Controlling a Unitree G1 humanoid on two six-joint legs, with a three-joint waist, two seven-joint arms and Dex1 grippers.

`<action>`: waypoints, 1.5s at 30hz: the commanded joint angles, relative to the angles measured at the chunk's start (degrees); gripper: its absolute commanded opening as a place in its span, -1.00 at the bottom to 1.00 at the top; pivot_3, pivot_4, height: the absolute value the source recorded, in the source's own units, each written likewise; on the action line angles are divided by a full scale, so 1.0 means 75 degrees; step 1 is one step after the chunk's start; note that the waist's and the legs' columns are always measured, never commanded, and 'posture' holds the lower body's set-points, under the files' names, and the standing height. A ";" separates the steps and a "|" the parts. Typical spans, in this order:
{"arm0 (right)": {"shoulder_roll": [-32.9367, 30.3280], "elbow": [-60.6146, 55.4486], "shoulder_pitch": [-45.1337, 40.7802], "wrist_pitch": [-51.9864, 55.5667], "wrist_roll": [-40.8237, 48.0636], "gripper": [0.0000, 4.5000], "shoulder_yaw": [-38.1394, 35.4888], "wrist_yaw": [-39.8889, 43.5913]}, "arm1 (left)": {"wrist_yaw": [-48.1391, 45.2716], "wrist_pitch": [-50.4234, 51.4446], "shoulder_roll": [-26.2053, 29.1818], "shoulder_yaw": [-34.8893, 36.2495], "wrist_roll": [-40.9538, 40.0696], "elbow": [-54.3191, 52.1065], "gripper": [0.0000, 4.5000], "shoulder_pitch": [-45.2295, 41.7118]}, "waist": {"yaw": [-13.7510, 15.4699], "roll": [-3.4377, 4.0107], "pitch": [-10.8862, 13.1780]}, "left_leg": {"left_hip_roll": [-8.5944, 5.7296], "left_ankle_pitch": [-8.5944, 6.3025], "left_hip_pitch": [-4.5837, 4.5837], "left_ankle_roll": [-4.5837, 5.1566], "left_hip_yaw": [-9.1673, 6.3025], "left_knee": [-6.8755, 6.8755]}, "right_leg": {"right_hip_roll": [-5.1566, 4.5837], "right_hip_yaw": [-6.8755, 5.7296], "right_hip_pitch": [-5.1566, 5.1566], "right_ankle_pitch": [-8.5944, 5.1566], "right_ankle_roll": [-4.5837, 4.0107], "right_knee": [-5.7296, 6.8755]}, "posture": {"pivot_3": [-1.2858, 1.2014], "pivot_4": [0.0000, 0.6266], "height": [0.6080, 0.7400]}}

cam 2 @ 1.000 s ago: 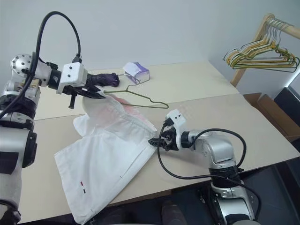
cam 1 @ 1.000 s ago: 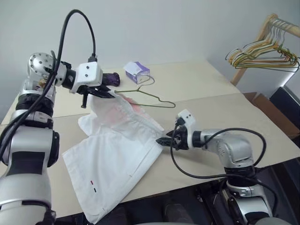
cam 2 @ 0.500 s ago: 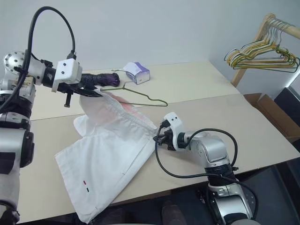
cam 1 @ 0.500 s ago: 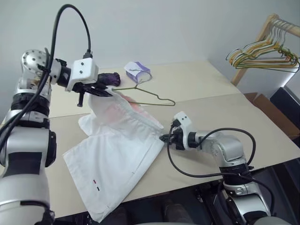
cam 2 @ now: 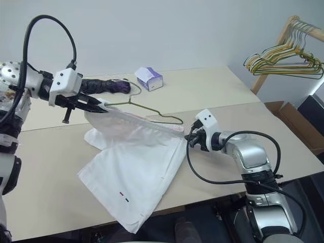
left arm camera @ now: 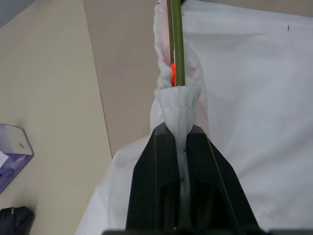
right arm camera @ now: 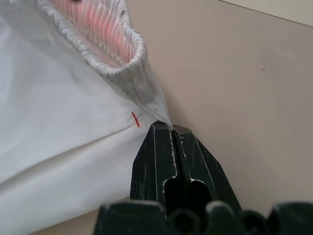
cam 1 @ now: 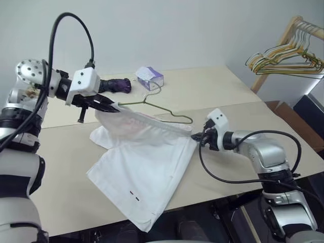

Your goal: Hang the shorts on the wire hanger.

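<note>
Above the table, the shorts hang stretched by the waistband between both hands. The left hand pinches one end of the gathered waistband, the wire hanger running from that pinch along the band. The right hand pinches the other end, legs draping onto the table.

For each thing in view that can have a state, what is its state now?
shorts: waistband stretched between both grippers, legs lying on the table.
wire hanger: one end inside the waistband, hook end out.
left gripper: shut on the waistband.
right gripper: shut on the waistband's other end.
tissue box: resting on the table.
</note>
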 commanded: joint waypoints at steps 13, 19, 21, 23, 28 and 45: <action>-0.1163 -0.1602 -0.1151 -0.0548 -0.0475 -0.99 0.0409 0.0437 | -0.0026 -0.0731 -0.0349 0.0711 0.1341 0.0868 -1.00 -0.0215 | -0.0003 0.0012 0.0008 | 0.0000 0.0000 -0.0002 0.0000 0.0004 0.0002 | 0.0001 0.0001 -0.0002 -0.0001 0.0001 -0.0003 | -0.06 -1.00 1.00; -0.1495 -0.1748 -0.3404 0.0284 -0.0811 -0.99 0.1414 0.1034 | -0.0026 -0.0715 -0.0627 0.1146 0.1715 0.0978 -1.00 -0.0339 | -0.0033 0.0016 0.0010 | 0.0003 -0.0001 -0.0003 0.0001 0.0010 -0.0002 | 0.0002 0.0006 -0.0015 -0.0001 0.0001 0.0005 | -0.06 -1.00 1.00; -0.1362 -0.1609 -0.3976 0.0607 -0.0765 -0.99 0.1559 0.1135 | -0.0024 -0.0724 -0.0687 0.1302 0.1829 0.0971 -1.00 -0.0325 | -0.0031 0.0016 0.0010 | 0.0003 -0.0001 -0.0004 0.0002 0.0014 0.0001 | 0.0000 0.0006 -0.0014 0.0000 0.0001 0.0004 | -0.06 -1.00 1.00; -0.1331 -0.1562 -0.4277 0.0742 -0.0778 -0.99 0.1874 0.1347 | 0.0085 -0.0657 -0.0754 0.1462 0.1921 0.0934 -1.00 -0.0297 | -0.0023 0.0016 0.0009 | 0.0003 -0.0001 -0.0004 0.0002 0.0014 0.0002 | -0.0002 0.0005 -0.0014 0.0000 0.0001 0.0005 | -0.05 -1.00 1.00; -0.1491 -0.1339 -0.4028 0.0564 -0.1534 -0.99 0.2923 0.1311 | 0.0327 -0.0541 -0.0868 0.1817 0.2051 0.0819 -1.00 -0.0187 | 0.0039 0.0013 0.0008 | 0.0001 -0.0002 -0.0008 0.0003 0.0013 0.0009 | -0.0008 0.0000 -0.0011 0.0000 0.0001 0.0003 | -0.04 -1.00 1.00; -0.0615 -0.0816 -0.4715 0.1835 -0.0677 -0.99 0.2128 0.1459 | 0.0647 -0.0336 -0.1453 0.2172 0.2458 0.0404 -1.00 0.0239 | -0.0005 0.0012 0.0007 | 0.0001 -0.0002 -0.0010 0.0004 0.0008 0.0013 | -0.0010 -0.0004 -0.0017 0.0001 0.0003 0.0042 | -0.06 -1.00 1.00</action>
